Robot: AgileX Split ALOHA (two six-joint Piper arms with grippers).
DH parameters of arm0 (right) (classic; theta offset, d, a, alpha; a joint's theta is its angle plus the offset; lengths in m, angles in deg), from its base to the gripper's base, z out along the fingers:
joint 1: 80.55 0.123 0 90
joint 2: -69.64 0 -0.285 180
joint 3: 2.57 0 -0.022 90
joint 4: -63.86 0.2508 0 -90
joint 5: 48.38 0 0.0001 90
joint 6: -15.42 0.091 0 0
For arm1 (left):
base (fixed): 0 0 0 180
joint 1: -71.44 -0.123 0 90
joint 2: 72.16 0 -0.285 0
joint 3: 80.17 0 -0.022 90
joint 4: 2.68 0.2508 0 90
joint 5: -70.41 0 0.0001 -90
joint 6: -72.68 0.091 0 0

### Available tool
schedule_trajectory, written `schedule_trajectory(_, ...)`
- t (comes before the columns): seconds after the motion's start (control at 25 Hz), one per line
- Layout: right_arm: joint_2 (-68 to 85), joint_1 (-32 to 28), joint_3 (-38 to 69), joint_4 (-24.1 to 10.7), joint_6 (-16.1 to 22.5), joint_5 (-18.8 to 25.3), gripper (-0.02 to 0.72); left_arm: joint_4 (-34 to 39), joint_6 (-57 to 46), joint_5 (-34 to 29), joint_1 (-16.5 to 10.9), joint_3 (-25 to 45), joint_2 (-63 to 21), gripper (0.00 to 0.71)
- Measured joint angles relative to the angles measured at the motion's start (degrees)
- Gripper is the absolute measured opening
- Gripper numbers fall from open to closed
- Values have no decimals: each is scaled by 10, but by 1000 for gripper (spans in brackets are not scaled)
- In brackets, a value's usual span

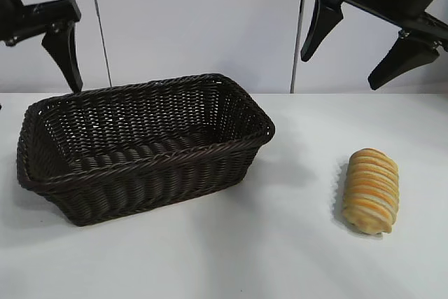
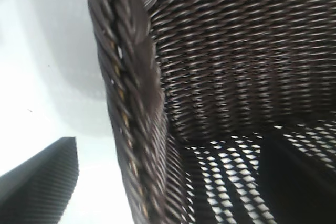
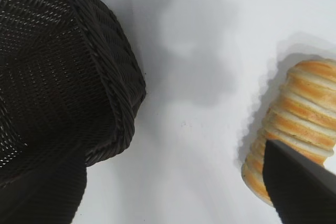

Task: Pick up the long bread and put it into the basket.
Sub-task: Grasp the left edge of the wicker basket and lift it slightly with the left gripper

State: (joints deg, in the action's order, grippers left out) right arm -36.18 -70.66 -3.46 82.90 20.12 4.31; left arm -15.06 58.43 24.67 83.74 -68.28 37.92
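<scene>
My right claw [image 1: 355, 50] hangs high above the table [image 1: 280, 243], its two dark fingers spread wide with nothing between them. It sits above and a little behind the bread [image 1: 371, 190], well clear of it. The bread lies flat on the table toward my right side, its long axis running roughly front to back in the exterior view, ridges crossing it in pale and orange-brown bands. It is apart from the basket [image 1: 147, 146], with a stretch of bare white table between them.

From my right wrist camera the bread [image 3: 299, 114] shows with one of my fingertips [image 3: 302, 187] dark in front of its near end, and the basket [image 3: 113, 85] shows its braided rim off to the other side.

The basket stands upright toward my left side of the table, with nothing in it that I can see.

My left claw [image 1: 64, 52] is down close to the rim at the basket's back left corner. Only one finger shows clearly there, so I cannot tell how far it is open. Its wrist camera looks close onto the basket's rim [image 2: 126, 93] and woven inside wall
</scene>
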Motion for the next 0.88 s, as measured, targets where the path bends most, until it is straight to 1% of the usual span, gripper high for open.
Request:
schedule_trajectory(0.2, 0, 0, 0, 0, 0, 0, 655, -1, 0, 36, 0, 1, 46, 666)
schedule_trajectory(0.28, 0, 0, 0, 0, 0, 0, 655, -1, 0, 43, 0, 2, 53, 637)
schedule_trajectory(0.32, 0, 0, 0, 0, 0, 0, 655, -1, 0, 46, 0, 2, 57, 598)
schedule_trajectory(0.4, 0, 0, 0, 0, 0, 0, 655, -1, 0, 51, 0, 2, 63, 475)
schedule_trajectory(0.52, 0, 0, 0, 0, 0, 0, 655, 0, -3, 53, 0, 2, 69, 194)
schedule_trajectory(0.56, 0, 0, 0, 0, 0, 0, 655, -6, -8, 55, -1, 2, 69, 136)
schedule_trajectory(0.6, 0, 0, 0, 0, 0, 0, 655, -10, -13, 64, -1, 2, 69, 108)
schedule_trajectory(0.76, 0, 0, 0, 0, 0, 0, 655, -13, -13, 65, -1, 1, 69, 106)
schedule_trajectory(0.88, 0, 0, 0, 0, 0, 0, 655, -14, -13, 48, -1, -12, 69, 106)
